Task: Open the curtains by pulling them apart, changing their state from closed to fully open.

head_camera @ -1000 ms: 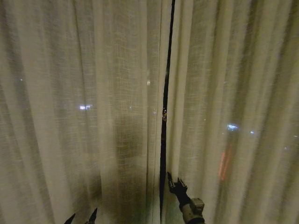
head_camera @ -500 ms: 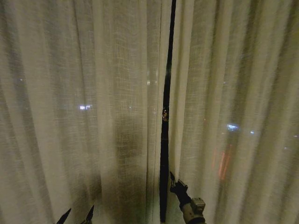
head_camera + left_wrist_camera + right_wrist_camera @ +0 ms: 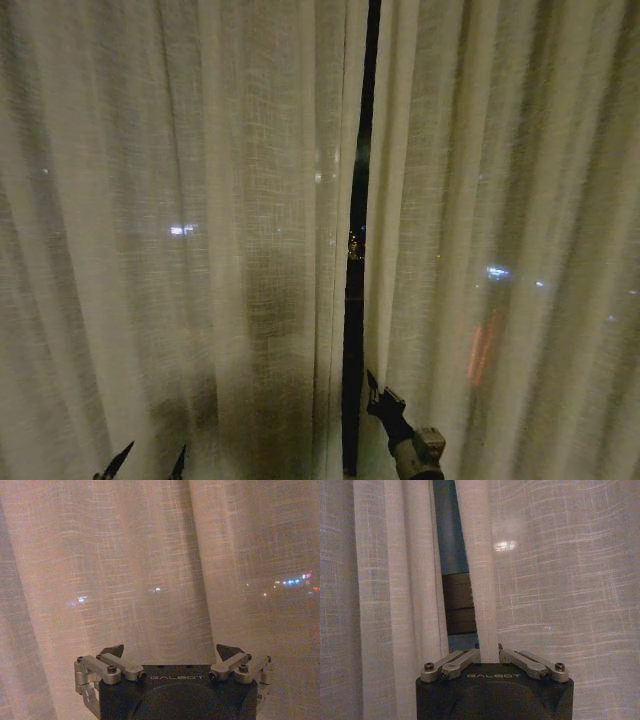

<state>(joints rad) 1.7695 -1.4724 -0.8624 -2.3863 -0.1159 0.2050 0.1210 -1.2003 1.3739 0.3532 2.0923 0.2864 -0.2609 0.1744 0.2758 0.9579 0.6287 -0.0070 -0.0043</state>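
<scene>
Reading "GALBOT" on both wrists: the right gripper (image 3: 489, 652) has its fingers (image 3: 462, 660) pinched on the right curtain's (image 3: 500, 200) inner edge; the left gripper (image 3: 170, 652) gapes wide, empty, near the left curtain (image 3: 180, 200).

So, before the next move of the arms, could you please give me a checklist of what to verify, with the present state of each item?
1. Right gripper shut on the right curtain's inner edge: ok.
2. Left gripper open for a grasp: ok.
3. Left curtain held by the left gripper: not ok; the fabric hangs free beyond the fingertips.
4. Gap between the curtains started: ok, a narrow dark slit.
5. Curtains fully open: not ok.
6. Rail free to slide: cannot tell.
</scene>
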